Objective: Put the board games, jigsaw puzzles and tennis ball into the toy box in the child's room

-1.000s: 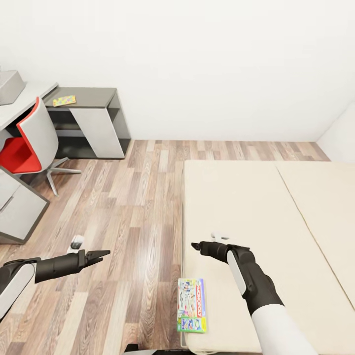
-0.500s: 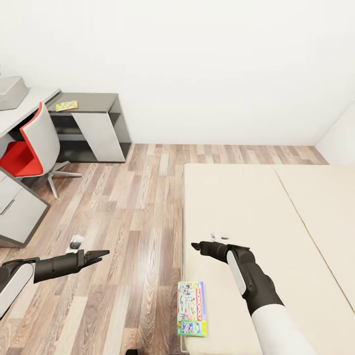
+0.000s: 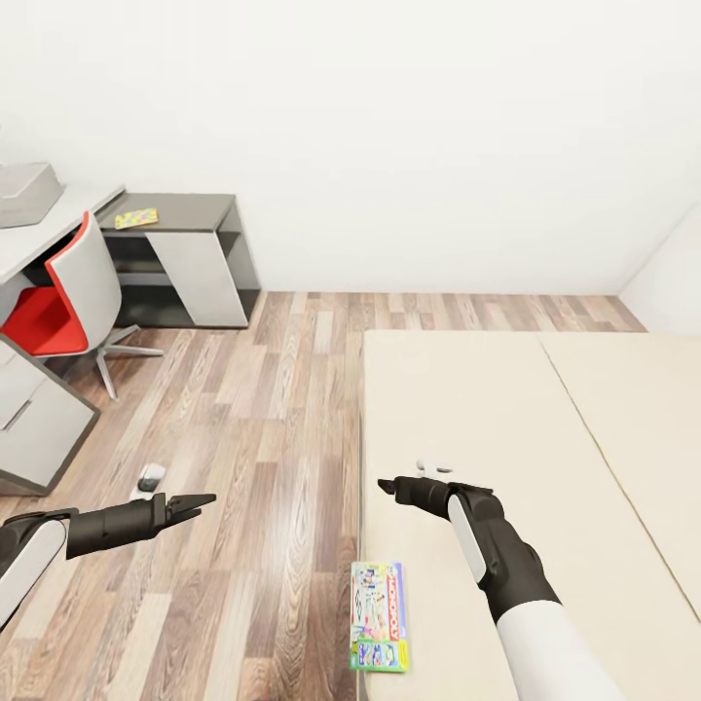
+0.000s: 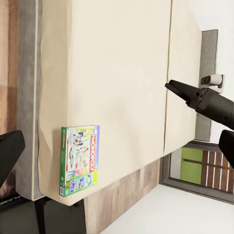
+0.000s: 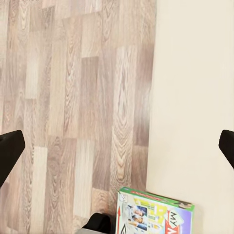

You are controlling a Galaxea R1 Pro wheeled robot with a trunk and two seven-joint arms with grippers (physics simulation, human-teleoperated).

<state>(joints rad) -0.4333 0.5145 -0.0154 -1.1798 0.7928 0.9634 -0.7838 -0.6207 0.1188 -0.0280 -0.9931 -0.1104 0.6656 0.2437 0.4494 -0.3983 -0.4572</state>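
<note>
The white and green Monopoly board game (image 3: 378, 615) lies flat on the near left corner of the beige bed (image 3: 506, 409); it also shows as the box (image 4: 79, 159) and its top edge (image 5: 155, 213). My right gripper (image 3: 387, 485) hovers open over the bed's left edge, beyond the box. My left gripper (image 3: 200, 504) hangs open over the wood floor, left of the bed. Black fingertips (image 5: 9, 148) stand wide apart with nothing between them. Far left, a jigsaw puzzle (image 3: 135, 218) lies on the table (image 3: 190, 207), near the grey toy box (image 3: 24, 192). The tennis ball is out of view.
A red and grey swivel chair (image 3: 63, 292) stands at the table. A small white and dark wrist camera sits on my left arm. Another small white wrist camera sits on my right arm. Wood floor (image 3: 282, 389) stretches between bed and table.
The whole picture has shifted a little, so the camera has moved: table and chair sit slightly lower and further right. Both arms hold the same pose, and the Monopoly box has stayed put.
</note>
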